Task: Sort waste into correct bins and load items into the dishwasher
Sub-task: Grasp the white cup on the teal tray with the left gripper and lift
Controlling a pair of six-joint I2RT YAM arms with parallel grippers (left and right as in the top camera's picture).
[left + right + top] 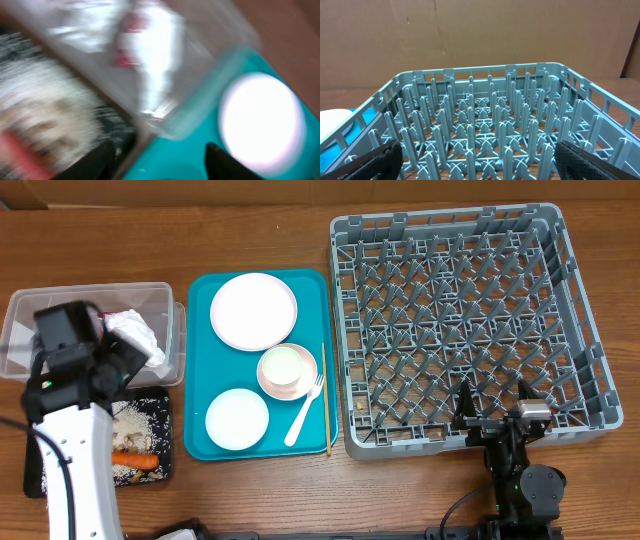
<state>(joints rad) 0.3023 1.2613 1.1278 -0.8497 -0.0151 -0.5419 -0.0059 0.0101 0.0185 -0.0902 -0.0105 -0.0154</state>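
Crumpled paper (135, 330) in clear tub (90, 288) lies just beside left tool (160, 155), spread wide, empty.

The desk (250, 495) is made of brown wood with darker lines running along it. It looks smooth and a little shiny. Behind the desk stands a big sheet of brown cardboard (485, 35), like a wall. It is plain, with one thin fold line going up and down. The light is soft and even. The shadows on the wood are small and faint.
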